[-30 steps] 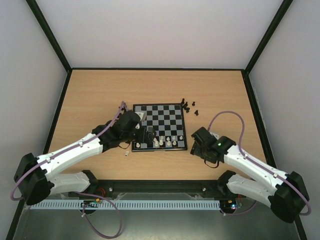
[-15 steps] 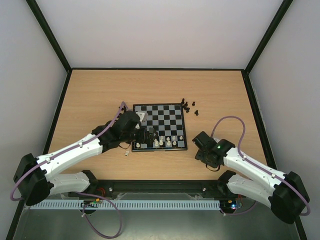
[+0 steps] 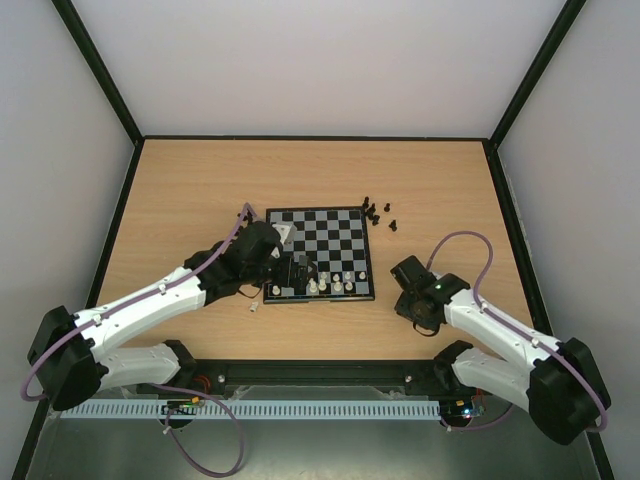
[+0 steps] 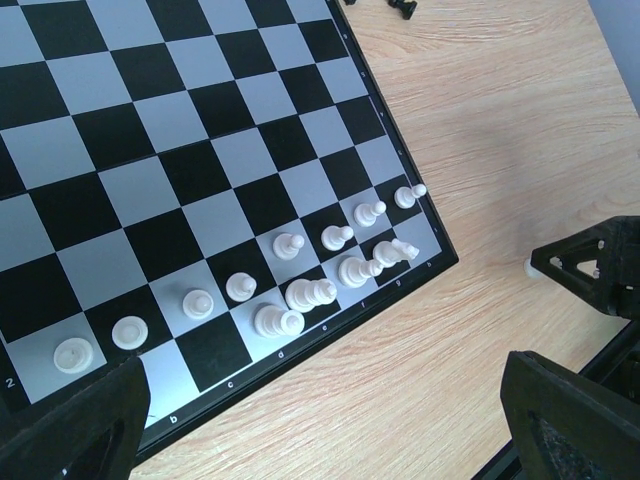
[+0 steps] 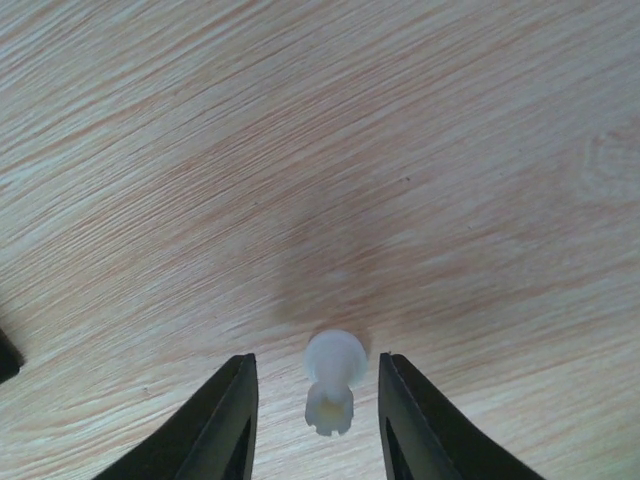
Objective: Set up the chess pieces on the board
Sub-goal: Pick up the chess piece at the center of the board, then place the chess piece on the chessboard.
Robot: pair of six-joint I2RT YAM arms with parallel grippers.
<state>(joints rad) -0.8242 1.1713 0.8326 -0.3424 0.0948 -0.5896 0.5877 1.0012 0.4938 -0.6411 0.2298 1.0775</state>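
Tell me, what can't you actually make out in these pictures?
- Top view: the white piece between the right gripper's fingers is hidden under that arm's wrist; only the right wrist view shows it whole.
- Top view: the black pieces beside the board are too small to name.
- Left wrist view: the frame cuts off the board's far and left sides, and a finger of the left gripper covers its near corner.

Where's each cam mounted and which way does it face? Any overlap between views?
Top external: above and behind the bases, looking down on table, board, left arm, right arm.
Left wrist: over the board's near edge, looking down at the white pieces; left fingers at the bottom corners.
Right wrist: close over the table, looking down at one white piece between the right fingers.
Shared: top and left wrist both show board and white pieces.
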